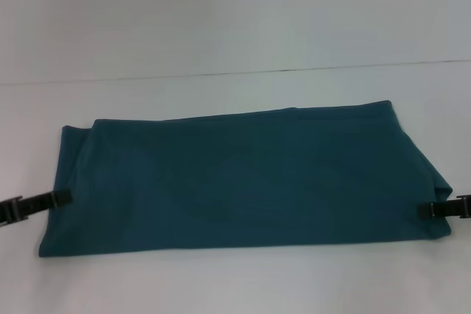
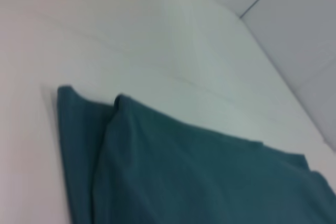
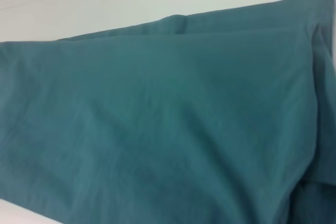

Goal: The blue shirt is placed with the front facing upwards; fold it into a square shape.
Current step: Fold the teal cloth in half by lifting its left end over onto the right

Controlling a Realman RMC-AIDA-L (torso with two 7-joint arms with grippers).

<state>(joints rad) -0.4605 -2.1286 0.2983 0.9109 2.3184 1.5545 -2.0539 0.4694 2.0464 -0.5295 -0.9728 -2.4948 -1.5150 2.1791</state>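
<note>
The blue shirt (image 1: 243,178) lies flat on the white table (image 1: 235,277), folded into a long band running left to right, plain side up, with no lettering or collar showing. My left gripper (image 1: 62,198) reaches in low from the left and its tip moves above the band's left edge. At the right edge my right gripper (image 1: 425,210) overlaps the cloth by a little. The left wrist view shows the layered left corner of the shirt (image 2: 199,177). Most of the right wrist view is filled by the shirt (image 3: 157,119).
Bare white table (image 2: 157,40) surrounds the shirt on every side. A thin seam (image 1: 294,70) crosses the surface behind the shirt. A narrow strip of table lies between the shirt's front edge and the near edge of the head view.
</note>
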